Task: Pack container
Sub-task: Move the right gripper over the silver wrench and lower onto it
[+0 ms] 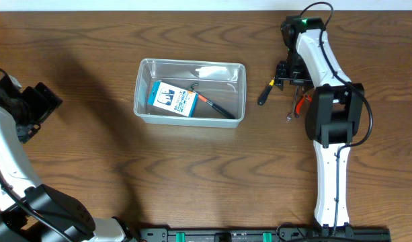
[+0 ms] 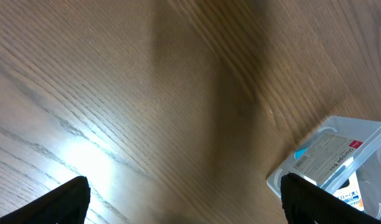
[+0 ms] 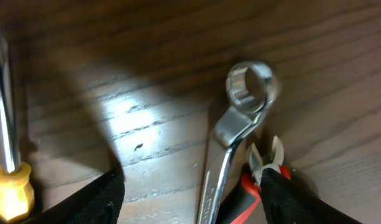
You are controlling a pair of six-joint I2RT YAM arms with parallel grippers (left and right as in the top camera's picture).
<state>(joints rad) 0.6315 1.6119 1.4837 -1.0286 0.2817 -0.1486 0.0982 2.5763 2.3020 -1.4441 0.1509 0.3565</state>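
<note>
The clear plastic container (image 1: 190, 92) sits at the table's middle, holding a blue-and-white box (image 1: 172, 99) and a black and red tool (image 1: 216, 105). Its corner shows in the left wrist view (image 2: 339, 158). My right gripper (image 1: 291, 75) is open, low over a silver ring wrench (image 3: 230, 140) with red-handled pliers (image 3: 265, 168) at its right finger. A yellow and black screwdriver (image 1: 265, 93) lies to the left, also seen in the right wrist view (image 3: 7, 155). My left gripper (image 2: 184, 199) is open and empty, far left of the container.
The wooden table (image 1: 192, 175) carries the tools beside the right arm (image 1: 333, 121). The left arm (image 1: 17, 114) stands at the left edge.
</note>
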